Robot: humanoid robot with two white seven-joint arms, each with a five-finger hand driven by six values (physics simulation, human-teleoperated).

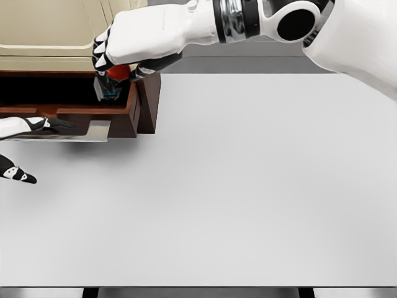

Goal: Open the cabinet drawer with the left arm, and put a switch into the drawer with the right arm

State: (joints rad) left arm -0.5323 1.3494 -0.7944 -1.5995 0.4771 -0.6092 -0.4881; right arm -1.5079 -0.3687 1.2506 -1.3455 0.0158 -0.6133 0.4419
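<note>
Our right hand (pixel 121 53) is clamped on the switch (pixel 113 79), red button up, holding it over the open drawer (pixel 133 102) so it can drop straight in; our left hand (pixel 37 127), fingers loose and empty, rests by the drawer's handle (pixel 93 131) above the counter (pixel 248 186); the drawer's interior is dark, contents unclear

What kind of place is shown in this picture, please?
Probably a simulated test bench, not a real room: a plain grey table, a brown cabinet drawer pulled open, and clean rendered robot arms.
</note>
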